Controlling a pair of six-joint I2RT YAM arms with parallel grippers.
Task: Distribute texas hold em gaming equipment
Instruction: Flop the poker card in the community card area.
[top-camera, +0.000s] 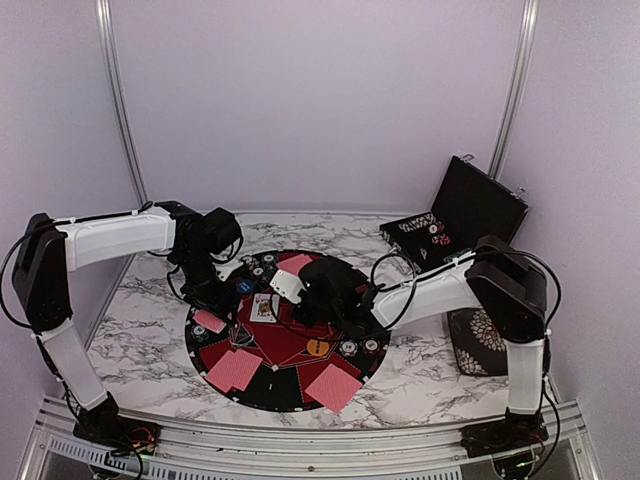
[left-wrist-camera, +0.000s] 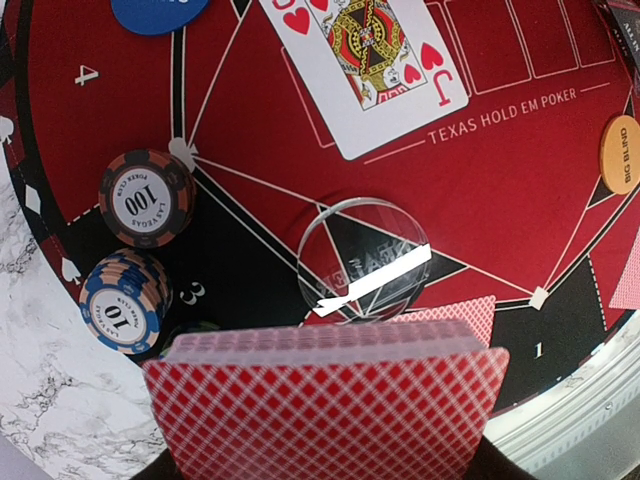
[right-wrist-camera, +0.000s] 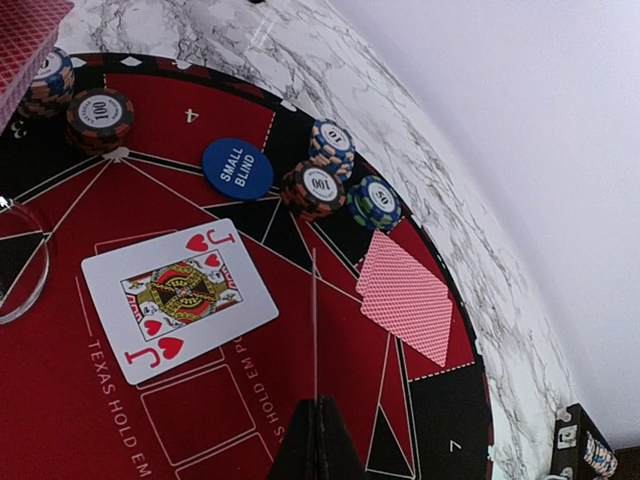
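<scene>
Here, card deck (left-wrist-camera: 325, 415) between left jaws.

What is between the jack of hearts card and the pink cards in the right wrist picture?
A card. In the right wrist view, a card held edge-on by the right gripper stands between the jack of hearts and the face-down pink cards.

- "TEXAS HOLD EM POKER" on the red felt mat (left-wrist-camera: 520, 110)
- "J" with hearts on the face-up card (right-wrist-camera: 178, 293)
- "SMALL BLIND" on the blue disc (right-wrist-camera: 238, 168)
- "BIG BLIND" on the orange disc (left-wrist-camera: 621, 154)
- "100", "LAS VEGAS", "POKER CLUB" on the dark chip stack (left-wrist-camera: 146, 197)
- "10" on the blue chip stack (left-wrist-camera: 124, 301)
- "4", "3", "1" at mat seats
</scene>
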